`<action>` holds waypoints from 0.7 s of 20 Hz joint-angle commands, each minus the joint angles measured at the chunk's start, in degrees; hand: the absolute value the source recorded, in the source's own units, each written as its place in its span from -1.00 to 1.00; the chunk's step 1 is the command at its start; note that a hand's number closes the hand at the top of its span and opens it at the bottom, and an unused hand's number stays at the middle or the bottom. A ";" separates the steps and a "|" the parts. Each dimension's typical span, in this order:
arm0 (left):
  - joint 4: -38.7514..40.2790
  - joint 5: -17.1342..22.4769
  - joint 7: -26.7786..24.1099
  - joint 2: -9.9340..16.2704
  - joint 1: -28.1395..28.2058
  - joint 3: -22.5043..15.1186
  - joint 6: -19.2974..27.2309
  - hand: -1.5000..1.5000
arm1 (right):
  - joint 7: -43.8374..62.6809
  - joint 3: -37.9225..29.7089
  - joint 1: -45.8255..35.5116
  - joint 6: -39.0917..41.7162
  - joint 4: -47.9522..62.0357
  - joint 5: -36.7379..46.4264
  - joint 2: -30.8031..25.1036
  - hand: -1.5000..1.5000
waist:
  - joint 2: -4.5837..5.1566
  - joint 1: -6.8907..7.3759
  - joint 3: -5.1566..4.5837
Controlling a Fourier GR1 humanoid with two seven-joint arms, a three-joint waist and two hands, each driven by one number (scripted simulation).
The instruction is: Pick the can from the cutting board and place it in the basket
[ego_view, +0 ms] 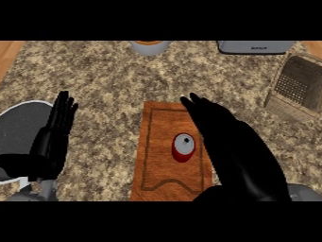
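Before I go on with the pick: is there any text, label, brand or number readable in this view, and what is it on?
Grey appliance at the counter's far edge: a short dark marking on its front, too blurred to read.
Red can on the cutting board: no readable label; only its grey top and red side show.
Nothing else in view carries text.

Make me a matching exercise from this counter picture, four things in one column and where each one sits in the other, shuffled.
Things:
1. can
2. basket
3. left hand
4. cutting board

Places:
A. far right of the counter
B. middle of the counter
C. on the cutting board
D. over the grey plate at the left

Pairs: 1-C, 2-A, 3-D, 4-B
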 commanded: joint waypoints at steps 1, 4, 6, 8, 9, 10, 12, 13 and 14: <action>-0.02 -1.39 0.69 -1.01 -0.99 -0.84 1.21 0.00 | 13.19 1.27 -3.54 7.08 3.66 -0.55 0.88 -1.00 | 0.11 -0.17 0.05; 1.83 -1.48 -0.39 -0.54 -1.71 0.50 0.51 0.00 | 13.13 1.89 -3.56 5.93 6.14 1.05 2.58 -1.00 | 0.25 -0.34 0.08; 0.47 -0.09 1.09 0.16 -0.88 1.13 -0.84 0.00 | 10.38 0.53 -2.45 5.02 8.39 1.29 3.12 -1.00 | 0.31 -0.09 0.15; -2.55 -0.84 -0.41 -0.50 2.21 0.64 0.09 0.00 | 9.93 5.53 2.98 1.78 6.49 6.39 4.09 -1.00 | 0.14 -0.09 0.19; 1.88 -1.29 0.38 -1.05 -2.49 1.14 -0.11 0.00 | 8.33 2.85 0.24 4.48 8.98 4.52 4.22 -1.00 | 0.38 -0.35 0.17; -2.56 -3.40 1.05 -3.07 1.24 -1.97 2.48 0.00 | 6.30 1.74 2.77 4.14 6.85 4.88 2.74 -1.00 | 0.26 -0.16 0.22; -1.08 -0.11 0.30 -0.48 0.81 1.79 -1.45 0.00 | 8.40 7.44 6.17 1.85 5.61 9.19 6.27 -1.00 | 0.21 -0.35 0.19; 1.29 -1.58 -2.55 -1.81 1.07 1.26 -0.97 0.00 | 7.02 3.20 3.07 3.89 9.20 7.04 7.19 -1.00 | 0.35 -0.10 0.18; -0.63 -0.36 0.90 -0.05 -0.22 2.81 -1.92 0.00 | 5.95 4.17 5.80 3.33 7.05 8.64 6.58 -1.00 | 0.30 -0.21 0.21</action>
